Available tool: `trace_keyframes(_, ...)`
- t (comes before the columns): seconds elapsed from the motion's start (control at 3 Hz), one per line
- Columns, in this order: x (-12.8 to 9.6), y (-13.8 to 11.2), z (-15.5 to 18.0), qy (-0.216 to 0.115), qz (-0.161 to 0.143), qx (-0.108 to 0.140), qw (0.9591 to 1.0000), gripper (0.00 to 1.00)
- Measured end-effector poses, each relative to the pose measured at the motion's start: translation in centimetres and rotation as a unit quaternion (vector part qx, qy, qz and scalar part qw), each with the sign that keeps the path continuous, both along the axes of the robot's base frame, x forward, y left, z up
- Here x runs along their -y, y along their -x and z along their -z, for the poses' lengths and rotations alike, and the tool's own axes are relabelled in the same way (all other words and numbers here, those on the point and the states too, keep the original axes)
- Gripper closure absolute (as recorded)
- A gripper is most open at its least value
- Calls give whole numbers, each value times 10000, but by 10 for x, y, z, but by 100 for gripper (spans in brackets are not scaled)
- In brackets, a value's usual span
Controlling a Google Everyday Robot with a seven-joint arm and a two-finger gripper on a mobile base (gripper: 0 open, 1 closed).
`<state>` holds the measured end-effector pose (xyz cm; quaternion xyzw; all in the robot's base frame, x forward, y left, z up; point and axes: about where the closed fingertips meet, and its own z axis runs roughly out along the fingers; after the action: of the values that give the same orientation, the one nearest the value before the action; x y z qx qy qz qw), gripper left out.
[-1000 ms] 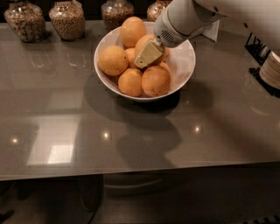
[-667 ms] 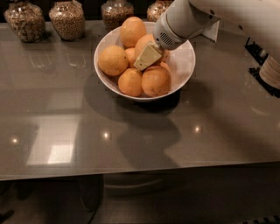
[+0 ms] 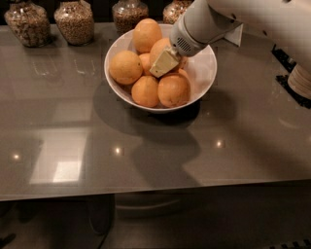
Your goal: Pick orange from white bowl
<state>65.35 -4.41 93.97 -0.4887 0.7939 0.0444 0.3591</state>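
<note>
The white bowl (image 3: 201, 73) stands at the back middle of the grey table and holds several oranges. Large ones lie at the top (image 3: 147, 34), at the left (image 3: 126, 67), at the front middle (image 3: 145, 91) and at the front right (image 3: 173, 89). My gripper (image 3: 163, 62) reaches down from the upper right into the middle of the bowl. Its cream tip rests against the centre orange (image 3: 159, 47), which the arm partly hides. A smaller orange (image 3: 144, 60) is wedged just left of the tip.
Glass jars of grain stand along the back edge, among them one at the far left (image 3: 26, 22), one beside it (image 3: 74, 19) and one behind the bowl (image 3: 129, 12). A dark device with a pale part (image 3: 299, 80) sits at the right edge. The table's front edge (image 3: 146, 190) runs across the lower frame.
</note>
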Motion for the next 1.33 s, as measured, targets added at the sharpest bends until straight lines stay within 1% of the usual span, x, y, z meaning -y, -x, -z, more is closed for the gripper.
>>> trace_keyframes(0.33,0,0,-2,0,0,0,10000,74)
trace_keyframes(0.67,-2,0,-6,20,-57,185,9998,97)
trace_keyframes(1.0,-6,2,-21,9,-175,466,9988,100)
trace_keyframes(1.33,-6,3,-42,-59,-234,737,9970,100)
